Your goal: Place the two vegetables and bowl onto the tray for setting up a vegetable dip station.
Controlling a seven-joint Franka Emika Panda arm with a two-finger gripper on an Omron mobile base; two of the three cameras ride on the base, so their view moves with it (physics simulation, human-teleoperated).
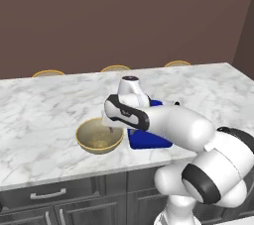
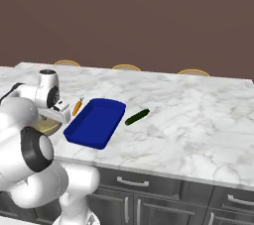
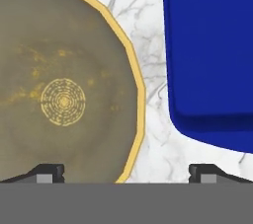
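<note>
The tan bowl (image 1: 99, 136) with its mottled olive inside (image 3: 59, 85) sits on the marble counter, just left of the deep blue tray (image 2: 95, 122). My gripper (image 3: 126, 172) is open and low over the bowl's right rim, with one fingertip (image 3: 47, 172) above the inside and the other above the counter strip between bowl and tray (image 3: 212, 45). In the left base view the gripper (image 1: 110, 129) hangs at the bowl's far-right edge and my arm covers most of the tray (image 1: 149, 140). The orange carrot (image 2: 77, 106) lies by the tray's far left corner. The dark green cucumber (image 2: 137, 117) lies to its right.
Three flat tan-rimmed discs (image 1: 48, 73) (image 1: 115, 68) (image 1: 177, 63) peek over the counter's far edge. The marble counter (image 2: 198, 120) stretches wide to the right of the cucumber. Dark drawers (image 1: 49, 194) run under the front edge, close to bowl and tray.
</note>
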